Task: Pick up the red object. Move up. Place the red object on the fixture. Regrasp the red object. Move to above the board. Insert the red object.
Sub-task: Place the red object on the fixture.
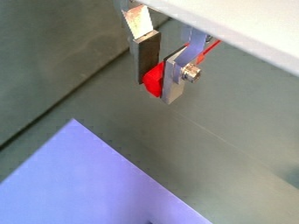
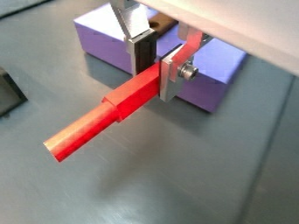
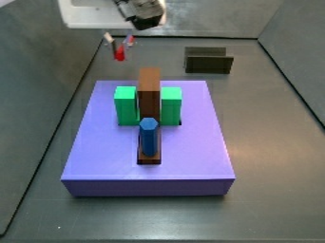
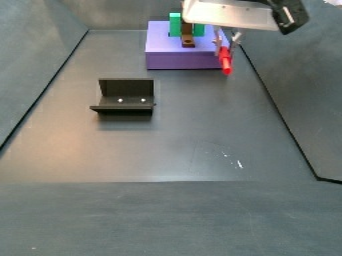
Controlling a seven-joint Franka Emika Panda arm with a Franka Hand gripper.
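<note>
The hand (image 2: 158, 63) is clamped on one end of the red peg (image 2: 103, 115), which hangs below it, just beside the board (image 3: 152, 152). The grip's only at the tip, so I reckon it could twist and miss the hole.

The claw (image 4: 225, 44) hangs above the floor just beside the board (image 4: 181, 55), the red object (image 4: 226, 61) between its fingers. The fixture (image 4: 124, 97) stands well apart on the floor
</note>
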